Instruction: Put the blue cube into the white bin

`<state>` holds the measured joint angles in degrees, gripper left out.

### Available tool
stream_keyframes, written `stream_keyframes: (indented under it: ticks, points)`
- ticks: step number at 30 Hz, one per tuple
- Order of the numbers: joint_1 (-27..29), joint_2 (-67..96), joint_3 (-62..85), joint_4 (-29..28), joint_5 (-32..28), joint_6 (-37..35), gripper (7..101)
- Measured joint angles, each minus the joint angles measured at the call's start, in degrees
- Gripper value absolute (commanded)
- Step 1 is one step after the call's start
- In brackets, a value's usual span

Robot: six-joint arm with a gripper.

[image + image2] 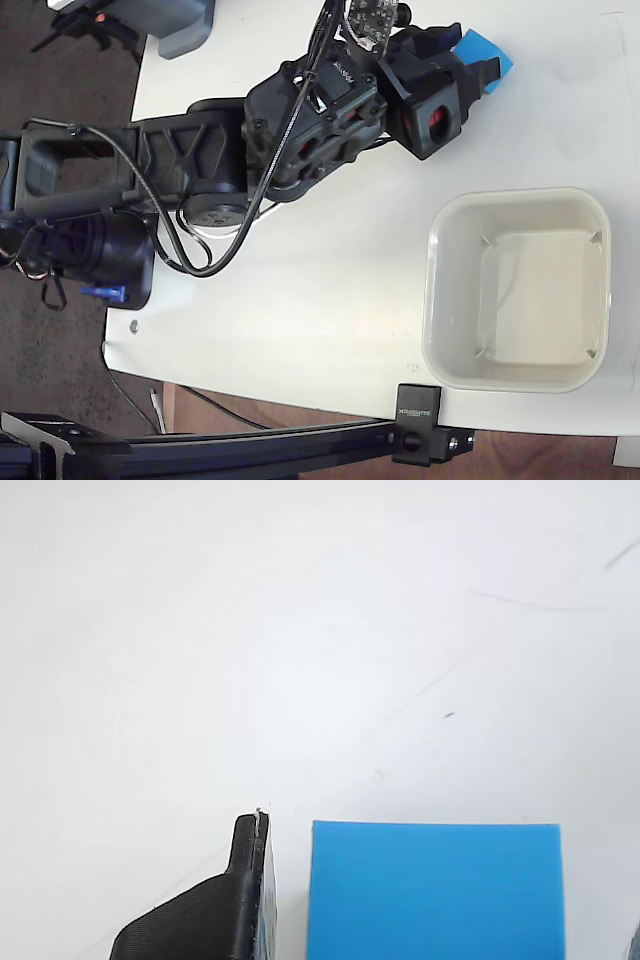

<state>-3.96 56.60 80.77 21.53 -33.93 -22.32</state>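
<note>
The blue cube (488, 50) rests on the white table near the top of the fixed view, between the black fingers of my gripper (476, 56). In the wrist view the blue cube (436, 890) fills the lower middle. My left finger (240, 900) stands beside it with a thin strip of table showing between them, and only a sliver of the other finger shows at the right edge, also apart from the cube. The gripper (445, 885) is open around the cube. The white bin (432, 300) sits empty at the lower right of the fixed view, well away from the gripper.
The black arm (200, 170) stretches in from the left with loose cables. A grey device (175, 25) sits at the top left corner of the table. A black clamp (425, 437) grips the table's lower edge, just below the bin.
</note>
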Motion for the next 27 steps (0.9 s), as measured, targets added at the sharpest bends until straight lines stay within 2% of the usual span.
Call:
stream_keyframes:
  ticks: [7,11,16,21,24,27]
  points:
    - [0.4,0.0,-0.2,0.9,-0.2,0.0,87.6]
    - [0.4,0.0,0.4,0.1,-0.2,0.6,91.4]
    - [0.4,0.0,1.6,-1.2,-0.1,1.3,91.1]
    - [0.4,0.0,3.3,-2.4,-0.2,2.0,85.8]
    - [0.4,0.0,4.5,-3.6,0.0,2.4,76.6]
    - [0.3,0.0,4.9,-3.7,0.0,2.2,56.7]
